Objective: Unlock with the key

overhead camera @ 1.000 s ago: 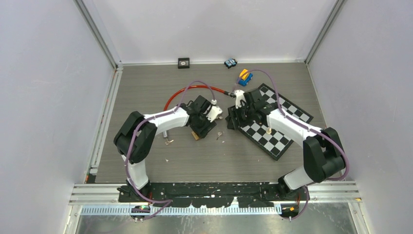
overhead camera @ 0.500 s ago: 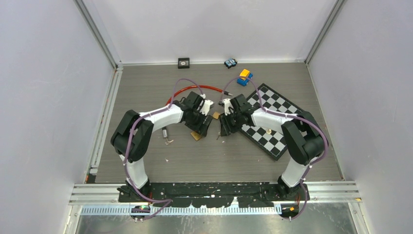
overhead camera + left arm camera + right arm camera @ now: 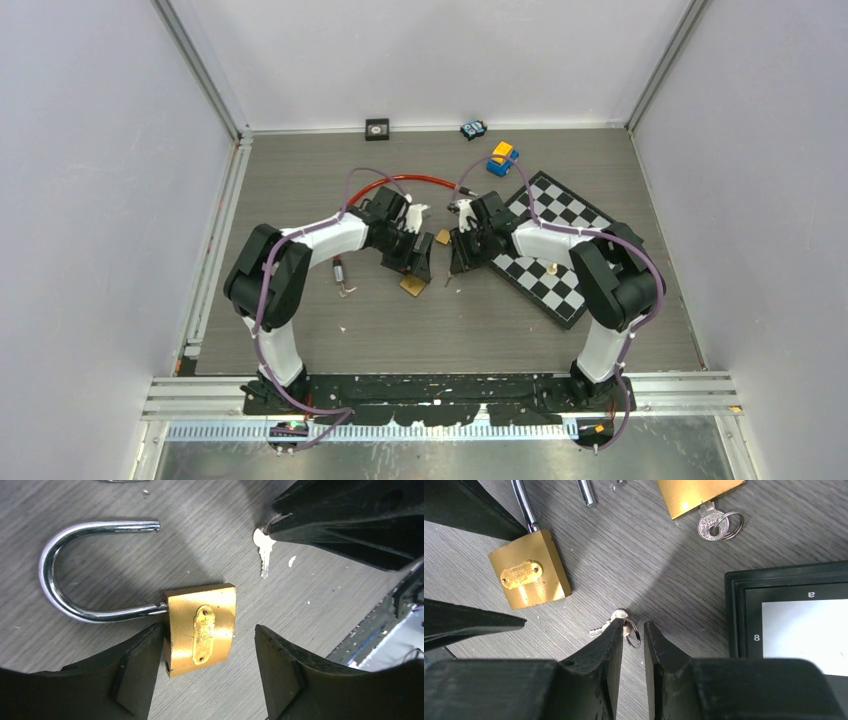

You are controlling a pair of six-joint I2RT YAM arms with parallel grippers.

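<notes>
Fingers [image 3: 599, 670] of our right gripper [image 3: 634, 625] stand narrowly apart around the key [image 3: 618, 615], near the table's [image 3: 300, 330] middle; our left gripper [image 3: 207, 635] gapes over the padlock [image 3: 200, 610]. That key seems light, thin, slippery; we'd pinch its flat head.

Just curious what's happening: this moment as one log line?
padlock: shackle open | left gripper: open over padlock | right gripper: narrow gap, at key

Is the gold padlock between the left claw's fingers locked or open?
Open: on the padlock, the shackle has one end free, clear of the brass body; only the other end sits in it.
</notes>
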